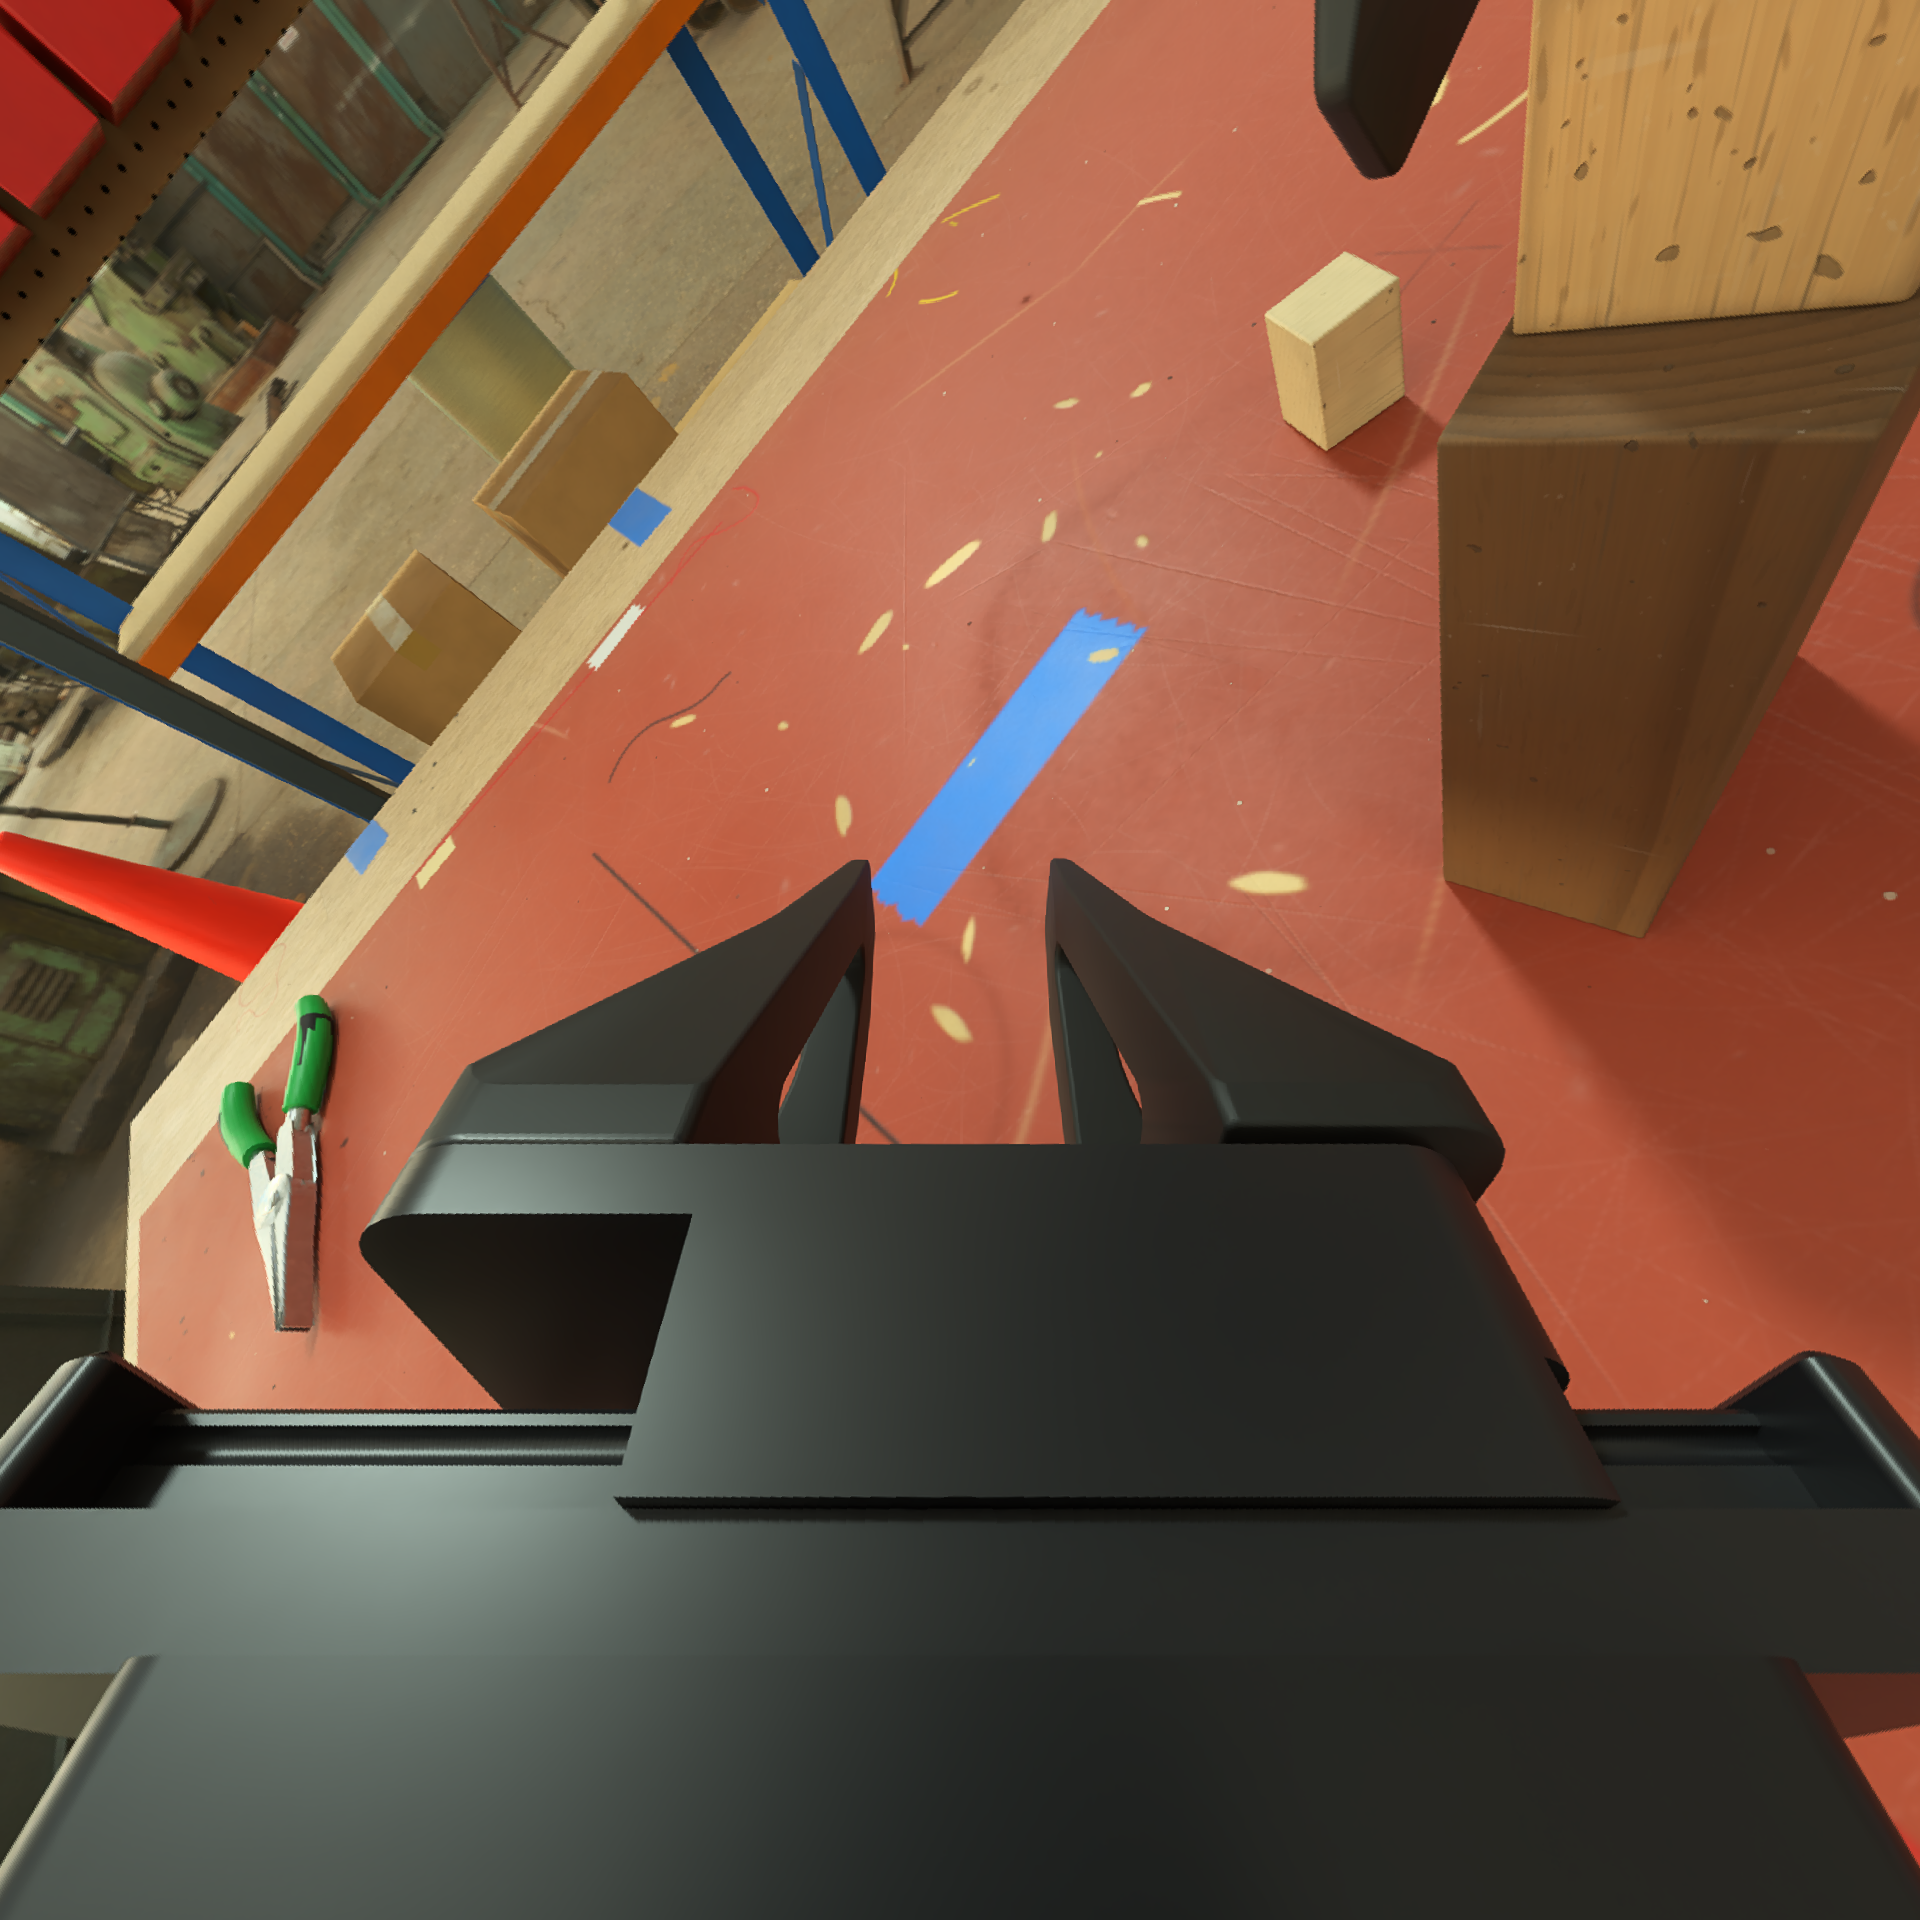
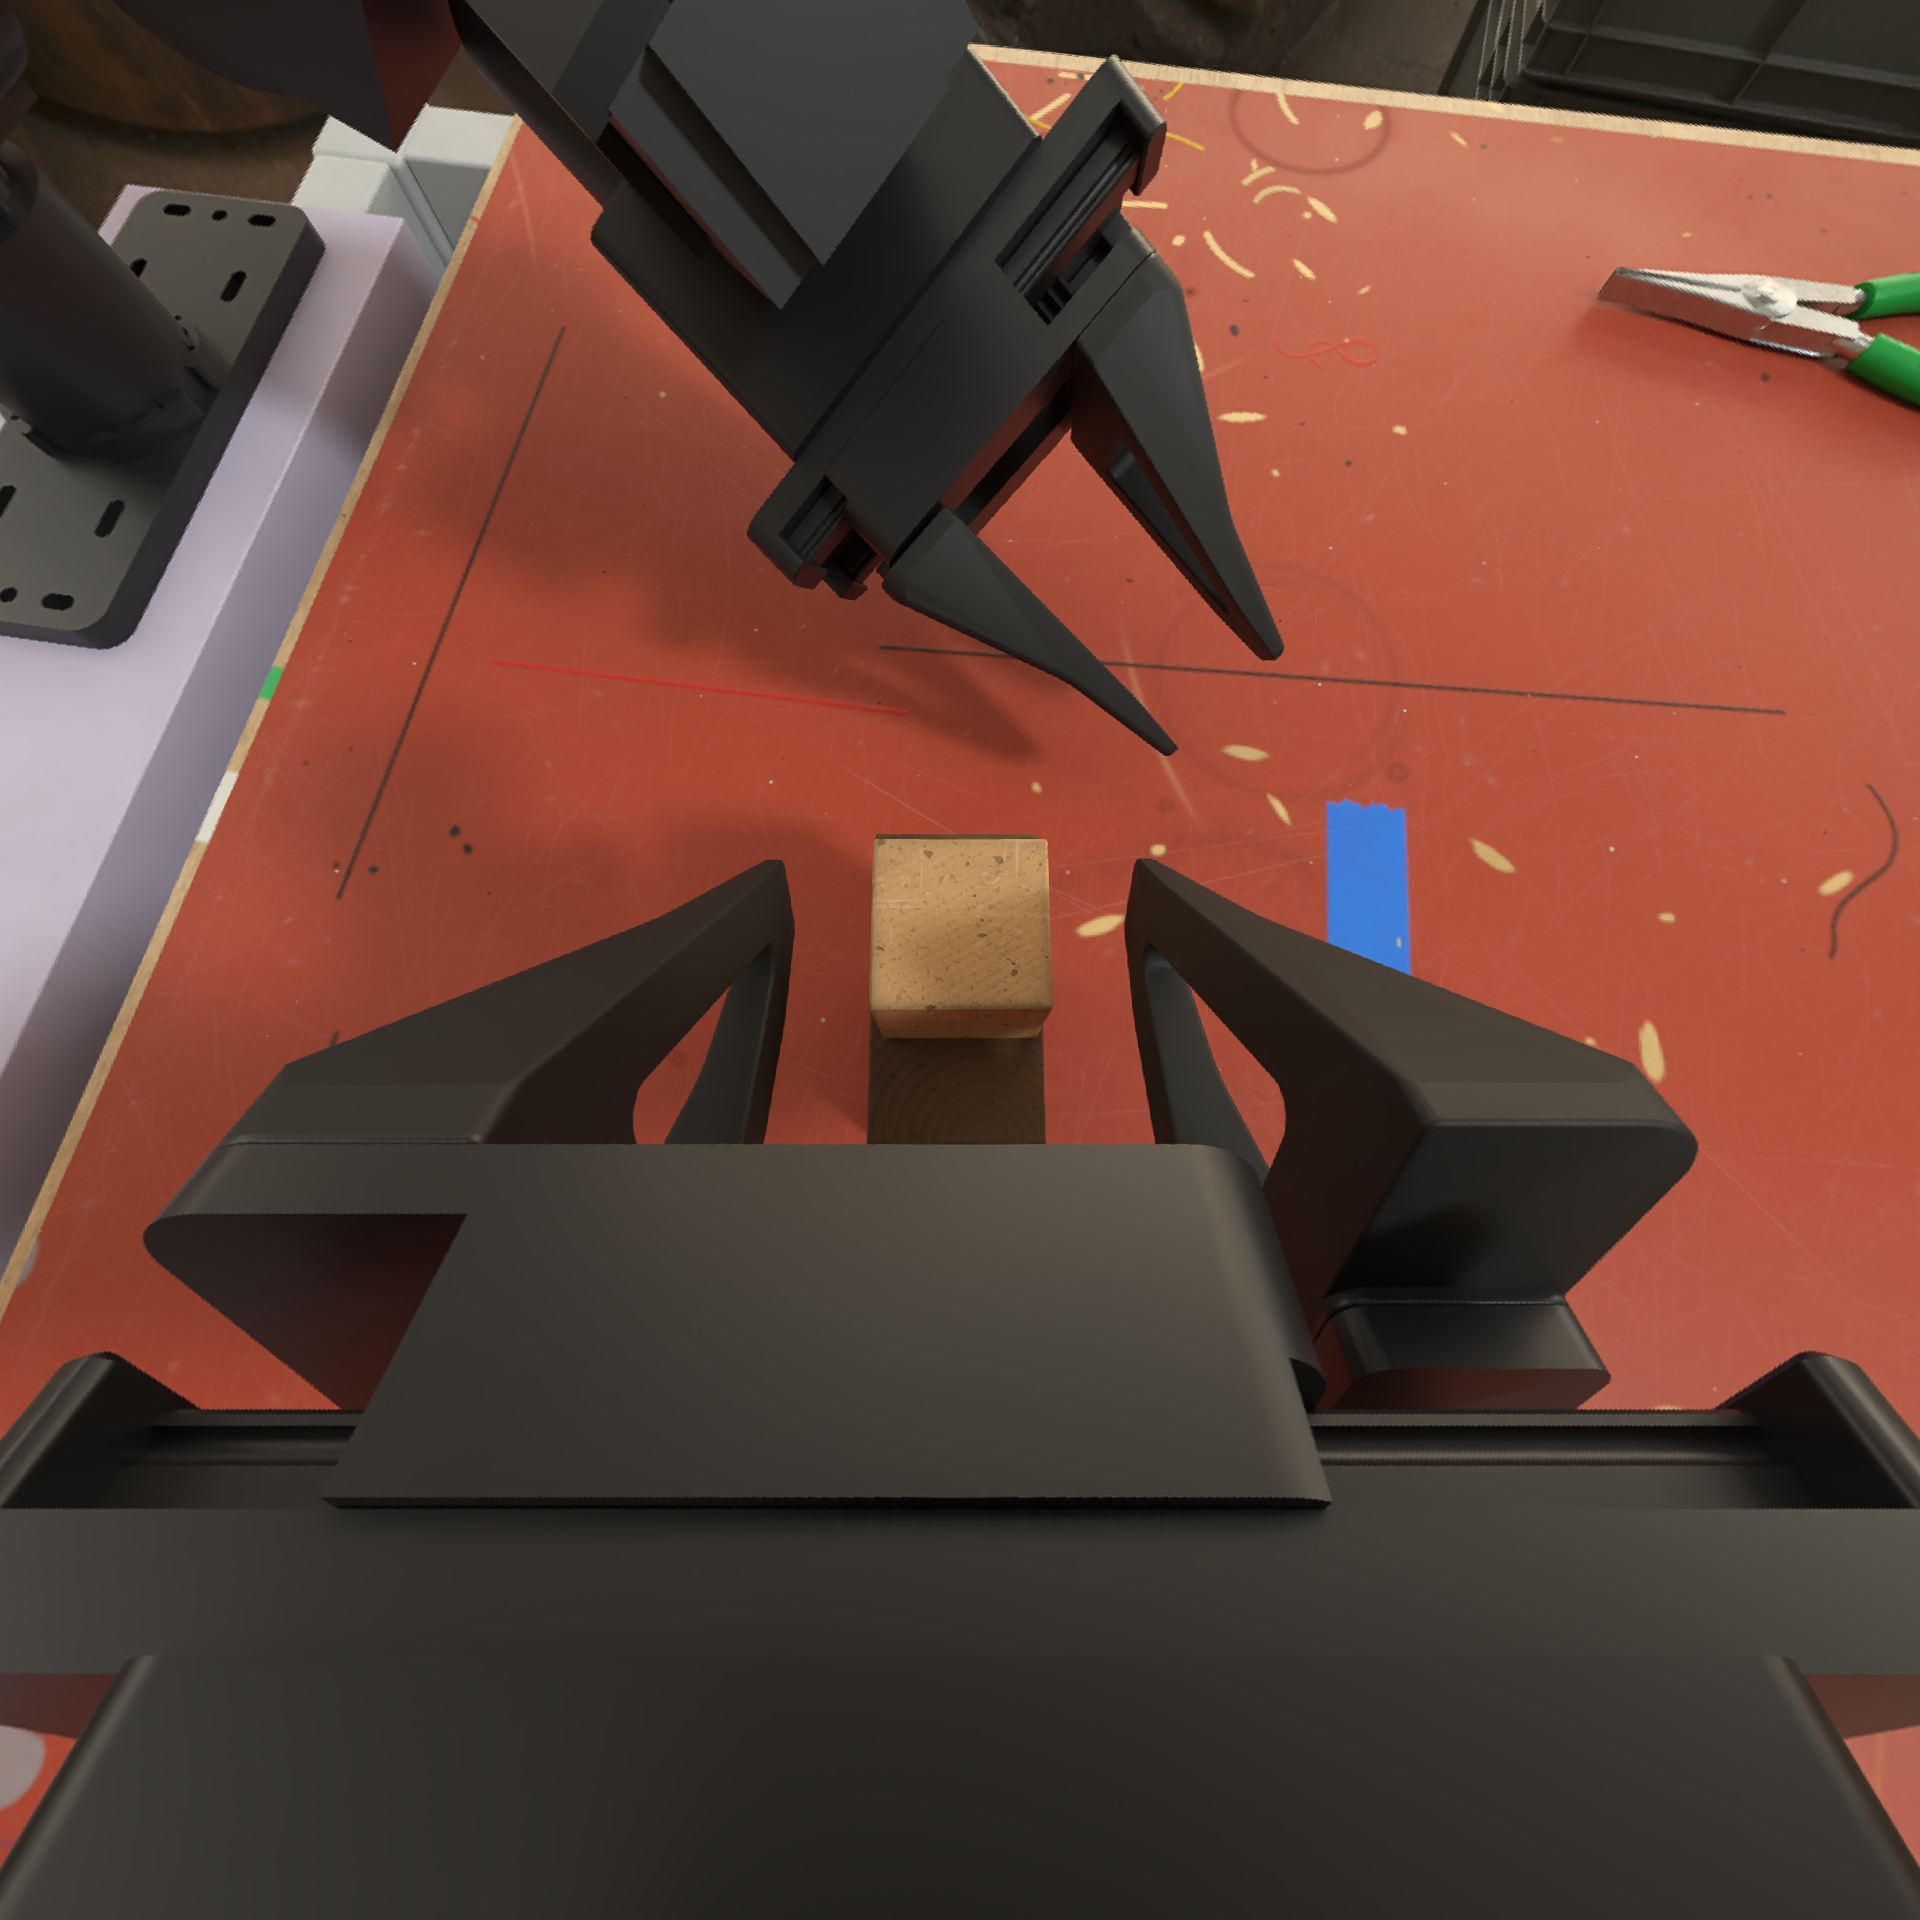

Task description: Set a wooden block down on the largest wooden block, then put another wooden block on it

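The largest block, dark brown wood (image 1: 1621, 644), stands on the red table top. A light wooden block (image 1: 1704, 156) sits on top of it. In the right wrist view I look down on this light block (image 2: 961, 935) and the dark block (image 2: 956, 1086) under it. My right gripper (image 2: 958, 873) is open, its fingers on either side of the light block with gaps to it; one finger (image 1: 1382, 73) shows in the left wrist view. A small pale block (image 1: 1335, 348) lies on the table behind the stack. My left gripper (image 1: 961, 883) is open and empty, left of the stack; it also shows in the right wrist view (image 2: 1226, 696).
Green-handled pliers (image 1: 281, 1174) lie near the table's edge, also in the right wrist view (image 2: 1787, 317). A blue tape strip (image 1: 1003, 764) is stuck on the red table top (image 1: 1195, 1039). An arm's base plate (image 2: 156, 416) stands on a lilac stand beside the table. Boxes and a cone lie beyond the edge.
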You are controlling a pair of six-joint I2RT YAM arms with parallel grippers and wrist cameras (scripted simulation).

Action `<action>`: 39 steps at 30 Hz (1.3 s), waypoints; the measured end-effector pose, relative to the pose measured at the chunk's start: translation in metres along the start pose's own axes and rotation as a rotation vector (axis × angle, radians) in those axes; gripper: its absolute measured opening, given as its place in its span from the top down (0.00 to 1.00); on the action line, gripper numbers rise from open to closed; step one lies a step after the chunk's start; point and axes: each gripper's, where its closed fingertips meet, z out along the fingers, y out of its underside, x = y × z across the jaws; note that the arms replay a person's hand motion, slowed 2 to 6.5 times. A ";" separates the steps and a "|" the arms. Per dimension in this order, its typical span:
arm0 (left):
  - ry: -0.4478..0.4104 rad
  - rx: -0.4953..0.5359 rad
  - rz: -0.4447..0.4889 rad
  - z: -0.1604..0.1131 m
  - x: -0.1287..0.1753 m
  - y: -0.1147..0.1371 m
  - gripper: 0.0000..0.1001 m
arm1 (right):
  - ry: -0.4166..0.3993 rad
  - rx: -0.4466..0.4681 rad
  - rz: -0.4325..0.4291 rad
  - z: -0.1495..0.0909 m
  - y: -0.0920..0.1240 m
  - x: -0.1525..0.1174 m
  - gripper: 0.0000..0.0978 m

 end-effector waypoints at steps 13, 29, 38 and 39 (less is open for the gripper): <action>0.000 0.001 0.000 0.000 0.000 0.000 0.72 | 0.066 0.027 0.008 -0.022 0.000 0.009 0.39; 0.000 0.004 0.001 0.000 0.000 -0.001 0.72 | 0.362 0.083 0.222 -0.072 0.055 0.067 0.37; 0.000 0.003 0.006 0.000 0.000 -0.001 0.72 | 0.463 -0.052 0.286 -0.058 0.110 0.073 0.36; 0.000 0.003 0.007 0.000 0.000 -0.001 0.72 | 0.470 -0.070 0.282 -0.056 0.113 0.073 0.36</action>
